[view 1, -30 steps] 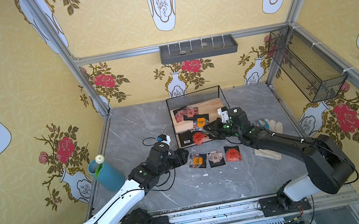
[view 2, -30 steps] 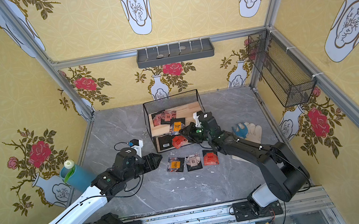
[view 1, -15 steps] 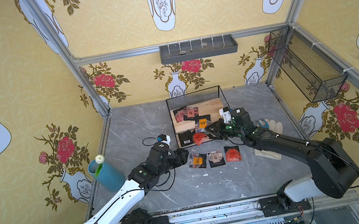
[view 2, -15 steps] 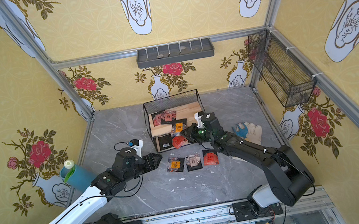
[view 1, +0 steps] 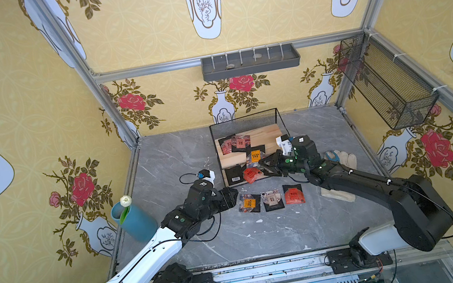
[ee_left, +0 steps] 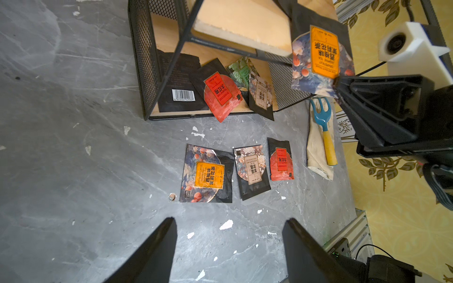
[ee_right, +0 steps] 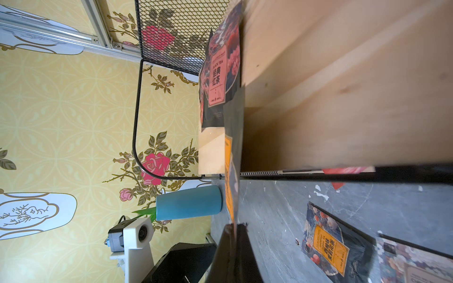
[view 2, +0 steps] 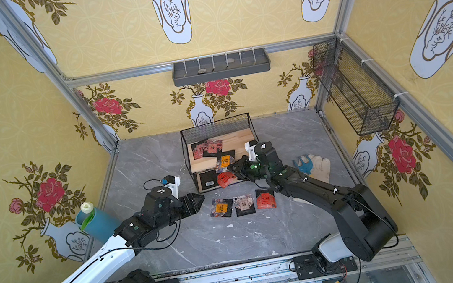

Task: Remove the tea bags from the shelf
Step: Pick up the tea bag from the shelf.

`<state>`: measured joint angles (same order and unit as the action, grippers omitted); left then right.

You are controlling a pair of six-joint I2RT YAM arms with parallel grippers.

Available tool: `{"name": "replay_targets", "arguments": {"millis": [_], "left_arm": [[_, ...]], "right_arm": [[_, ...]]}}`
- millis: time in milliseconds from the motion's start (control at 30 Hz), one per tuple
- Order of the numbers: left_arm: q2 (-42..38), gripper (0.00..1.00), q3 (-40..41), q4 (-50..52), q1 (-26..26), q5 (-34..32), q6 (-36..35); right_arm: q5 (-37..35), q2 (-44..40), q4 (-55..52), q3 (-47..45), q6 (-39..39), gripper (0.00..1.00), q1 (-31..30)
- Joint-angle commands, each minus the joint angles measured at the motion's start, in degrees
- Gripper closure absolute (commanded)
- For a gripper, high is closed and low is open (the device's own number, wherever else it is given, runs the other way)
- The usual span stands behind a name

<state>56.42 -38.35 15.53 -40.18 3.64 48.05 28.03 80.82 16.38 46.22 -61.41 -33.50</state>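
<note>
Before the shelf, three tea bags lie.

Pale veins marble the grey stone worktop. The small two-tier shelf has light wooden boards in black wire mesh. Each flat square sachet is black-edged: the orange-labelled tea bag shows peach fruit on navy, the beige-labelled tea bag pink blossoms, the red tea bag a red disc. The black-backed tea bag bears a white barcode.

The table holds three tea bags, the bottom of the shelf four.
</note>
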Motion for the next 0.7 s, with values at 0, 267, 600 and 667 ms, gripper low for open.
{"name": "replay_targets", "arguments": {"millis": [0,267,600,667], "left_arm": [[-0.43,0.23,-0.63,0.22,0.02,-0.2,-0.29],[-2.26,0.23,-1.77,3.17,0.02,-2.13,-0.21],[-7.13,0.23,-0.55,6.08,0.02,-4.04,1.86],[-7.96,0.23,-0.4,6.59,0.02,-4.29,2.19]], "right_arm": [[0.99,-1.36,1.11,-0.07,1.53,1.0,-0.08],[2.43,-4.85,0.12,-0.71,3.31,1.0,0.01],[8.48,-8.5,-1.95,-1.5,7.05,1.0,-2.13],[9.94,-9.17,-2.99,-1.64,8.14,1.0,-2.62]]}}
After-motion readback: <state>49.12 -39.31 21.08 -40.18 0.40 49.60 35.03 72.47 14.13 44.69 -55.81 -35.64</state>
